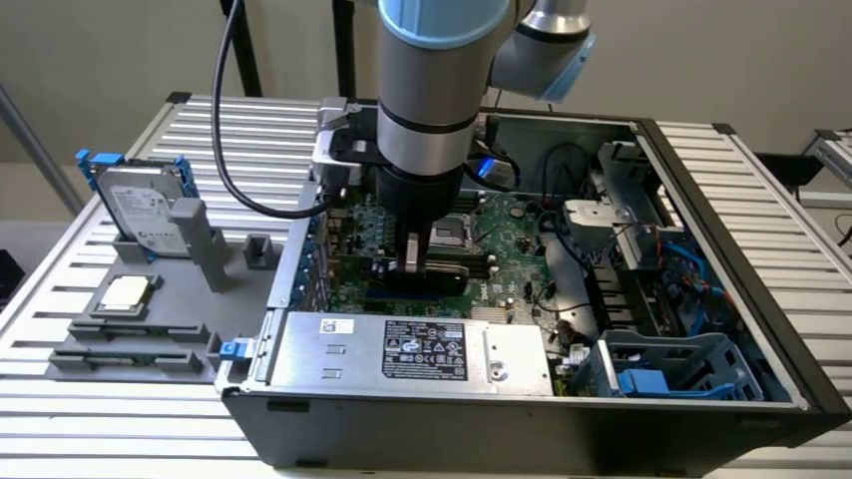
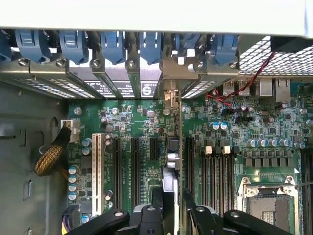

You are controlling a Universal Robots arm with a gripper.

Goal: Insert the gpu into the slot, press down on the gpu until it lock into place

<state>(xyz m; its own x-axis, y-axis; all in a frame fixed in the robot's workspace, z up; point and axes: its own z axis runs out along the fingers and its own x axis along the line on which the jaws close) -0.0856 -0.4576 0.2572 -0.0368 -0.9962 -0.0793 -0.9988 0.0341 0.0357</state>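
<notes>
Item, outside the computer case (image 1: 533, 419), off the wall on the exterior view's left: a grey holder (image 1: 239, 299) carrying a silver hard drive (image 1: 140, 212) with blue rails and a square processor chip (image 1: 124, 292). Item, inside the case, near its middle: the gripper (image 1: 415, 261), hanging straight down from the arm and closed narrowly on the gpu (image 1: 433, 279), which stands on its long edge over the green motherboard (image 1: 513, 269). Under the card's lower edge we note a sliver of the blue slot (image 1: 378, 296); we cannot tell whether the card is fully seated. Item, against the case's near wall: a grey metal box (image 1: 413, 349) with a white label. Item, in the case's corner on the exterior view's right: a blue drive cage (image 1: 665, 369). In the wrist view we list a white expansion connector (image 2: 96, 166), then the gpu (image 2: 169, 181) edge-on between the black fingers (image 2: 156, 205) of the gripper (image 2: 171, 215), its metal end toward the case's rear wall, then black memory slots (image 2: 215, 171) and the processor socket (image 2: 266, 205).
</notes>
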